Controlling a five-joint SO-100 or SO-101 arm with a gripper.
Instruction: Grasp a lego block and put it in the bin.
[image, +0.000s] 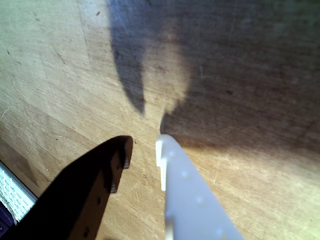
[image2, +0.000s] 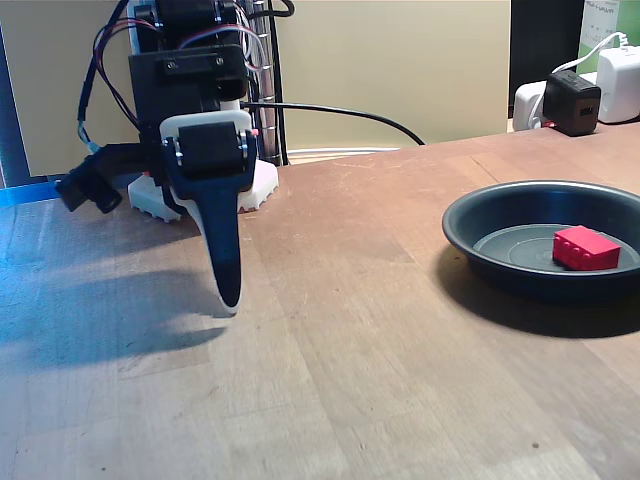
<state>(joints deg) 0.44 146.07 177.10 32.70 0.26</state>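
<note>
The lego block (image2: 586, 248) is lying inside the bin (image2: 480, 216), resting on the flat bottom toward the dish's 3 o'clock side in the fixed view, studs facing up. The bin is sitting on the wooden table (image2: 380, 380) at about 3 o'clock in that view, well apart from the arm. Behind it, at roughly 1 o'clock, a black charger cube (image2: 572, 101) is standing beside white plugs.

The gripper (image2: 228, 295) is pointing down at about 9 o'clock in the fixed view, its tip hanging close over the table and casting a shadow to the left. The white robot base (image2: 262, 188) is sitting just behind it.

In the wrist view the gripper (image: 142, 147) is showing a dark finger (image: 107, 170) at 7 o'clock and a white finger (image: 192, 195) at 5 o'clock. The jaws are standing narrowly parted, holding nothing, with bare wood between the tips.
</note>
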